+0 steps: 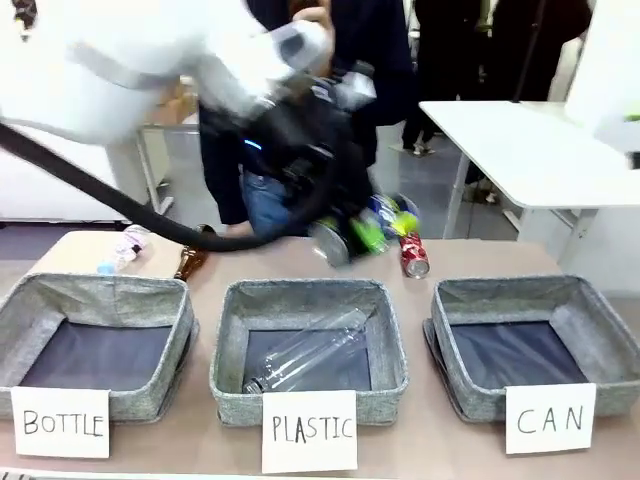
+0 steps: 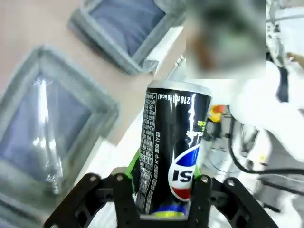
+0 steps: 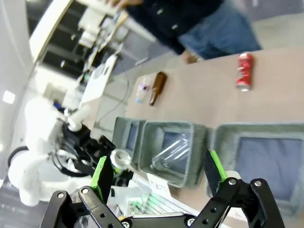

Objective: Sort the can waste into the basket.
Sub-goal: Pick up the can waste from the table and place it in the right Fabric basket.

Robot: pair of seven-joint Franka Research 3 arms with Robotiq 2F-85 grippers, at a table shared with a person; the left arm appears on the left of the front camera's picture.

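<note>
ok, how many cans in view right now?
2: black can gripped in the left gripper, held above the table; red can on the table behind the CAN basket. Others may hide behind the left arm.

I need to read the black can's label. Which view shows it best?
Left wrist view: the black can stands large in the left gripper, print legible. The front view blurs the can; the right wrist view has its top small, distant.

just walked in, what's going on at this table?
Can sorting. The left gripper has its jaws shut on the black can, lifted off the table. The red can lies on the table beyond the CAN basket, which holds nothing. The right gripper has its jaws open, holding nothing. A clear bottle lies in the PLASTIC basket.
</note>
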